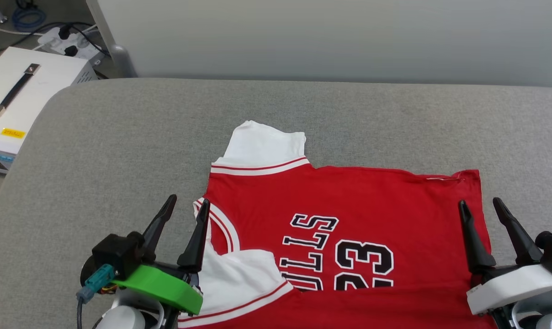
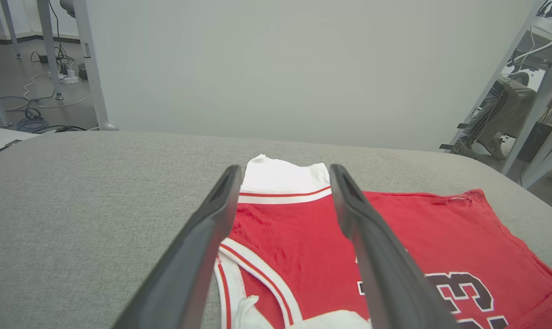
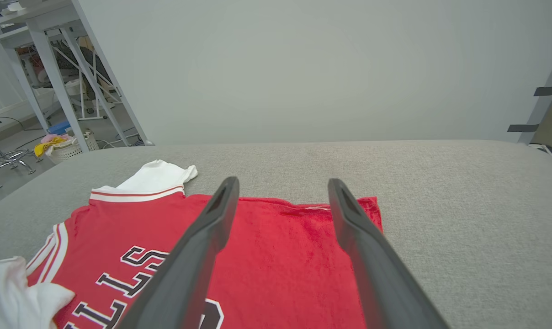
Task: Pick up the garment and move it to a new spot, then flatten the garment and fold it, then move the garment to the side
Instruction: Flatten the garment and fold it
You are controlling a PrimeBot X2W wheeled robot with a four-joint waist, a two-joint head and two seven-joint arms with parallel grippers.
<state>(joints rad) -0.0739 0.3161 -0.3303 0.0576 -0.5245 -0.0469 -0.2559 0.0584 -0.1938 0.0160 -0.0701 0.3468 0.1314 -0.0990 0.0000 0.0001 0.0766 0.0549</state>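
Observation:
The garment (image 1: 349, 205) is a red jersey with white sleeves and black "BULLS 23" lettering, lying sideways on the grey padded table (image 1: 120, 137). Its collar points left and its hem right. One white sleeve (image 1: 262, 146) lies flat at the far side; the near sleeve (image 1: 239, 278) is folded over onto the chest. My left gripper (image 1: 188, 204) hovers open at the collar edge, which shows between its fingers in the left wrist view as the garment (image 2: 294, 228). My right gripper (image 1: 479, 204) hovers open over the hem edge of the garment (image 3: 280, 256). Neither holds anything.
A white box with a black handle (image 1: 20, 96) stands off the table's left edge, with cables and a power strip (image 1: 70, 43) on the floor behind. A pale wall panel (image 1: 331, 36) rises behind the table. A person's legs (image 2: 495, 119) show at the far right.

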